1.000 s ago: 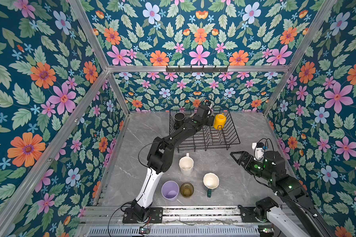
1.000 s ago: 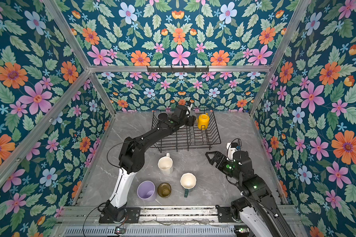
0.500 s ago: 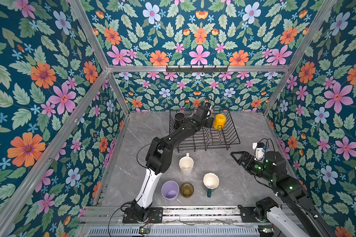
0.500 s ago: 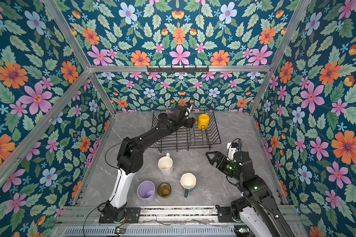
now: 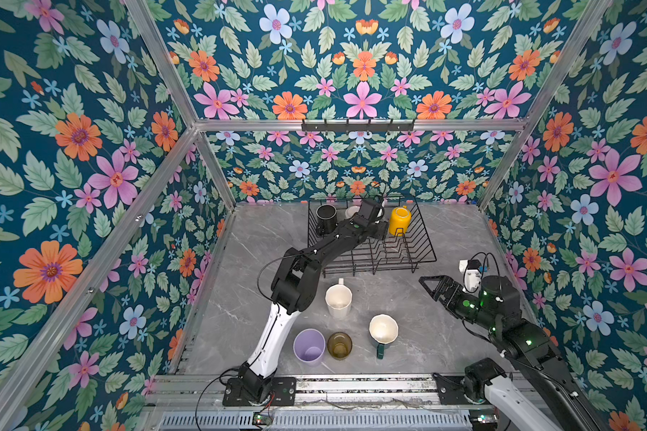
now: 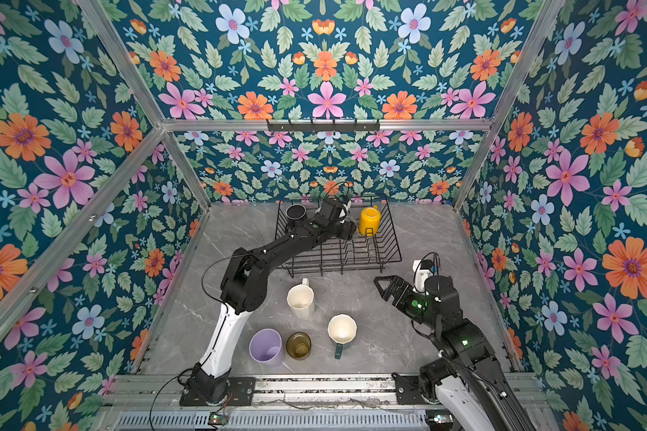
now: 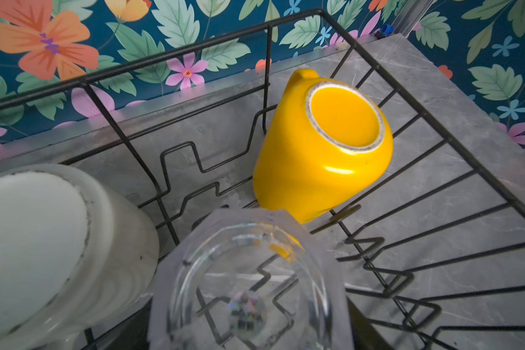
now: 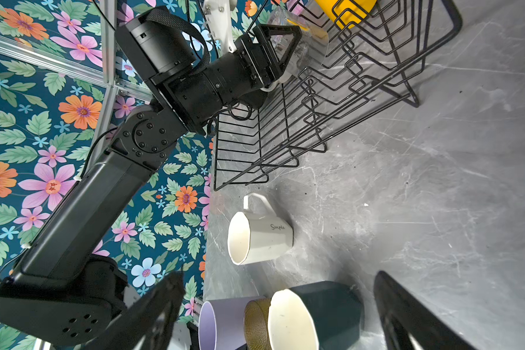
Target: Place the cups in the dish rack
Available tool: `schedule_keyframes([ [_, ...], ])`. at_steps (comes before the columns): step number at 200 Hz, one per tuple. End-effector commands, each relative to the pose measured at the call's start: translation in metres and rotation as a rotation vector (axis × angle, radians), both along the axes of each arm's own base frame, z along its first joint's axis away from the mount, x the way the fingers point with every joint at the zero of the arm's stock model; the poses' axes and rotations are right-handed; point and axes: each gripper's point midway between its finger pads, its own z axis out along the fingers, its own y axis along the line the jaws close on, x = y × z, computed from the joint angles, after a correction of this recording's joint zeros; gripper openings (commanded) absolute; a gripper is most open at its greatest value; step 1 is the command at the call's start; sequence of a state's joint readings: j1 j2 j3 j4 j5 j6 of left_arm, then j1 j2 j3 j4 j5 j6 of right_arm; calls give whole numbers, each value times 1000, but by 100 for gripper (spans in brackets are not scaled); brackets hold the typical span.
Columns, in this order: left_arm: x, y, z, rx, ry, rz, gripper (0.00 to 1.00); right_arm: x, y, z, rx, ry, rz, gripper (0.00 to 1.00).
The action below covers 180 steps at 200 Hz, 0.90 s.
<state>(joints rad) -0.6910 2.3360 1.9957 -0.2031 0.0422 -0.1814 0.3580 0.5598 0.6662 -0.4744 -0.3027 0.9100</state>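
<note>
The black wire dish rack stands at the back of the table. Inside it are a black mug, a tilted yellow mug and a pale cup bottom up. My left gripper reaches into the rack, shut on a clear glass between the pale and yellow cups. On the table in front stand a tall white mug, a lilac tumbler, an olive-amber glass and a green mug with a white inside. My right gripper hangs open and holds nothing, right of those cups.
Flowered walls with metal posts close in the grey marble table on three sides. A black hook rail is mounted on the back wall. The left arm stretches over the table from front left to the rack.
</note>
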Motion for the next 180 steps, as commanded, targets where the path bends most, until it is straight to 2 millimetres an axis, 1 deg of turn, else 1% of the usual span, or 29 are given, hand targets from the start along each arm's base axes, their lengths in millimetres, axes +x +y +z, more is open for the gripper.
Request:
schedule_keyframes([
  [1, 0, -2, -1, -10, 7, 0, 57, 0, 0, -1, -6, -2, -2, 97],
  [22, 0, -2, -2, -8, 7, 2, 74, 0, -1, -2, -6, 0, -3, 97],
  [46, 0, -2, 1, -10, 3, -1, 84, 0, -1, -2, -6, 0, -3, 97],
  [73, -3, -2, 6, -21, -1, -11, 91, 0, -1, -2, -8, 1, -5, 97],
  [93, -5, -1, 18, -39, -14, -8, 92, 0, -2, -2, -14, 2, -5, 97],
  [113, -8, 2, 42, -72, -46, -4, 92, -1, -5, -2, -50, 11, -10, 96],
  [127, -11, 6, 69, -104, -92, 3, 92, -3, -6, -6, -86, 39, 8, 92],
  [139, -14, 14, 94, -127, -139, 15, 93, -6, -2, -7, -106, 58, 45, 88],
  [162, -21, 36, 139, -160, -225, 53, 94, -14, 4, -10, -171, 98, 108, 83],
  [180, -30, 60, 164, -192, -270, 86, 95, -22, 7, -13, -283, 105, 150, 82],
])
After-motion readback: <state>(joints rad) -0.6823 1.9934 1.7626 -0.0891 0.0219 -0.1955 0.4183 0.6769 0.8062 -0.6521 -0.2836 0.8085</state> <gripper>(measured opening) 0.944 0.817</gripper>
